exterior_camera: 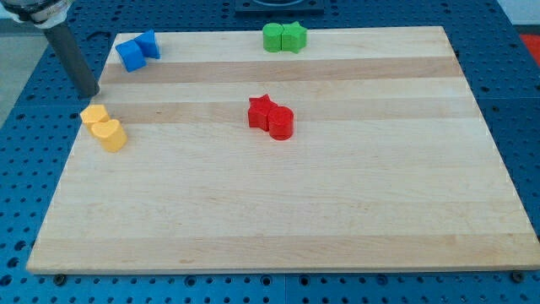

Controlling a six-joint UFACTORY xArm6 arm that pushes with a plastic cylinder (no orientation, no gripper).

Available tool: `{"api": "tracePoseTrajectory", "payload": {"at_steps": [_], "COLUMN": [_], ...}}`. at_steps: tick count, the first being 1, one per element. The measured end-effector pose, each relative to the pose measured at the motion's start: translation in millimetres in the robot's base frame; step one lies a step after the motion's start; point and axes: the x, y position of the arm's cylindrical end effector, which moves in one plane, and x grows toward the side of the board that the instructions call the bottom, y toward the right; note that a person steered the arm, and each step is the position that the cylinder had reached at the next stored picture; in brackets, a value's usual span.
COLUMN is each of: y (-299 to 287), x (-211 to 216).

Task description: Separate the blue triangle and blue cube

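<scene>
The blue cube point(130, 56) and the blue triangle point(148, 43) sit touching at the board's top left corner, the cube to the left and a little lower. My tip point(89, 92) rests at the board's left edge, below and left of the blue cube and just above the yellow blocks. It touches no block.
Two yellow blocks, a hexagon point(94, 116) and a heart-like one point(110, 134), sit together at the left edge. A red star point(261, 111) touches a red cylinder point(281, 122) near the middle. Two green blocks point(283, 37) sit together at the top. The wooden board point(337, 211) lies on a blue perforated table.
</scene>
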Motion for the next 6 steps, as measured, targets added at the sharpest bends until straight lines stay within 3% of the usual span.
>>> {"api": "tracePoseTrajectory", "payload": {"at_steps": [1,2,6], "y": [1,1,79], "x": [-50,-72,-95]}}
